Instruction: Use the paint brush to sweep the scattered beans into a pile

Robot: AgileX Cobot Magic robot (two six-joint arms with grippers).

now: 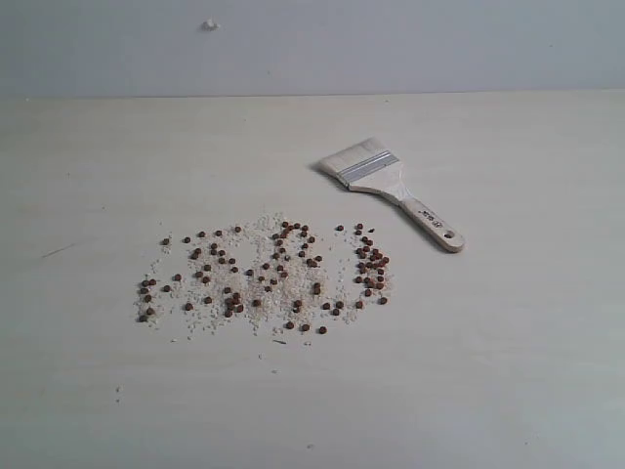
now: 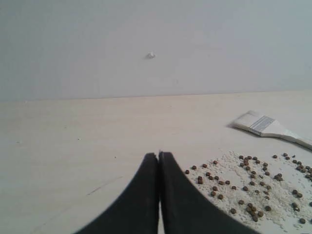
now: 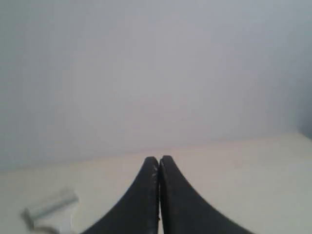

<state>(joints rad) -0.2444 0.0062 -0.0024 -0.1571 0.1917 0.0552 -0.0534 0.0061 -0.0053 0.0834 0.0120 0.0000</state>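
Observation:
Reddish-brown beans (image 1: 269, 274) lie scattered among white grains across the middle of the pale table; no heap has formed. The paint brush (image 1: 389, 184) lies flat behind and to the right of them, cream bristles pointing back-left, wooden handle toward the front right. Neither gripper shows in the exterior view. In the left wrist view my left gripper (image 2: 158, 155) is shut and empty, with the beans (image 2: 253, 187) and the brush (image 2: 265, 127) off to one side. My right gripper (image 3: 159, 158) is shut and empty too; the brush (image 3: 51, 209) appears blurred at the frame's corner.
The pale wooden table (image 1: 508, 371) meets a plain grey wall (image 1: 391, 44) at the back. A small white blob (image 1: 210, 24) sticks on the wall. A faint scratch (image 1: 59, 250) marks the table at the left.

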